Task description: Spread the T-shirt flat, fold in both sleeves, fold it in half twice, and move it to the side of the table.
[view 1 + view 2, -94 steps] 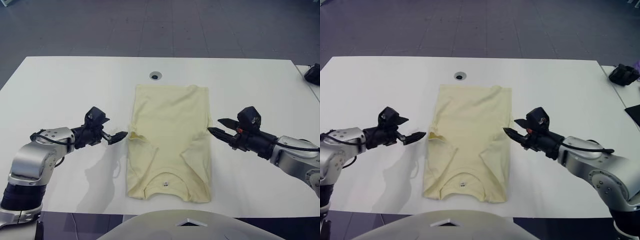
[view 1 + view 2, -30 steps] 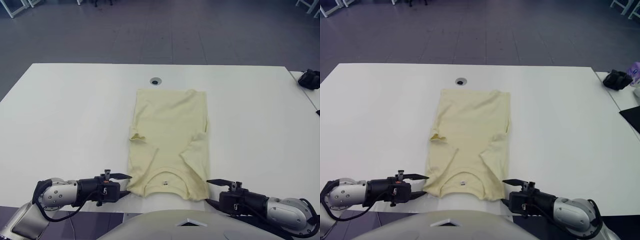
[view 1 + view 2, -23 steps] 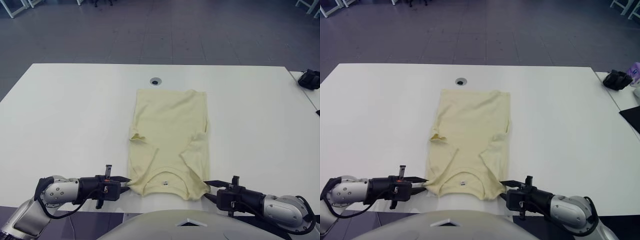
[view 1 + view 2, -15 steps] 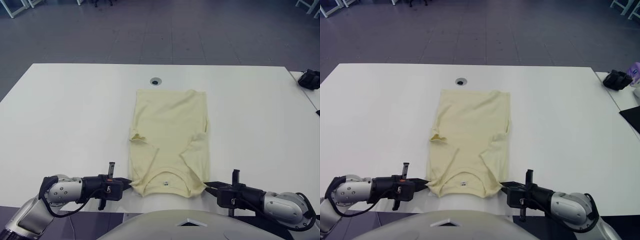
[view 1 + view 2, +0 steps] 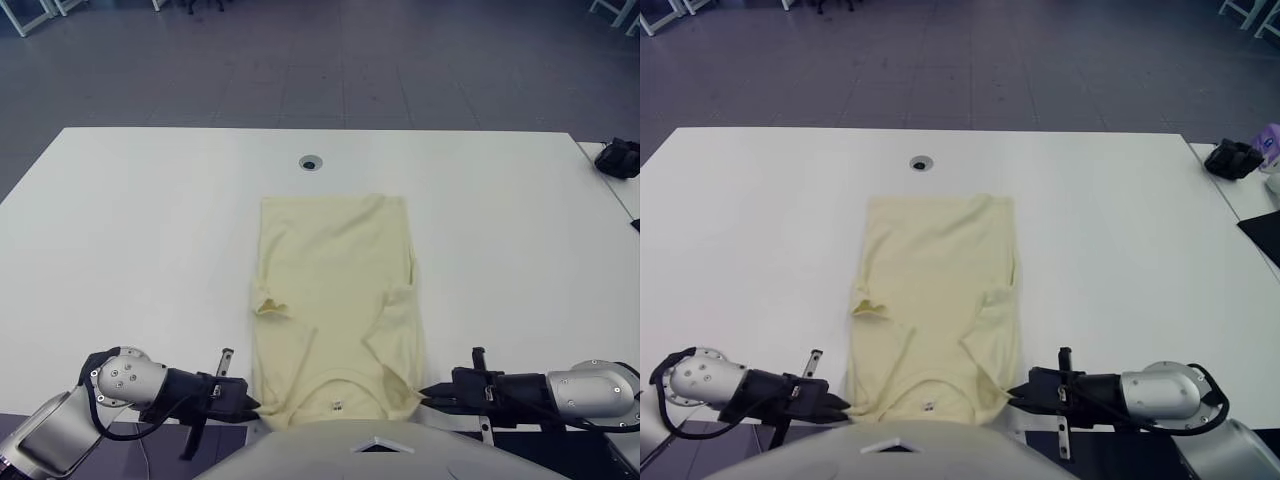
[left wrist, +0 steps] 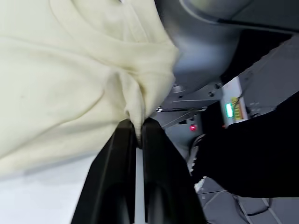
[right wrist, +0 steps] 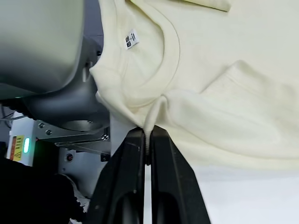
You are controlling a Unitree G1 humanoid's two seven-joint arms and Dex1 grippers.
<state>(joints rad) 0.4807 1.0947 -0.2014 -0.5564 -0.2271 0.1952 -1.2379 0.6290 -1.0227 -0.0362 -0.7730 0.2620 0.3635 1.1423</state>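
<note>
T-shirt (image 5: 335,290) pulled nearer, left hand (image 5: 252,405), right hand (image 5: 425,393) clamped (shoulder corners)

Table state: one shirt, centred, at the near edge

White table (image 5: 120,250), rectangular. Round cable hole (image 5: 311,162) near the far edge, about mid-width. Pale yellow T-shirt (image 5: 335,290) lies lengthwise down the middle: hem toward the cable hole but well apart from it, collar toward the near edge. Both sleeves are folded in over the body, and the left fold has a small curled-up bump. Collar end may hang past the near edge; that edge is hidden there. Separate surface (image 5: 1240,195) just beside the right end, carrying a black object (image 5: 1231,158)
</note>
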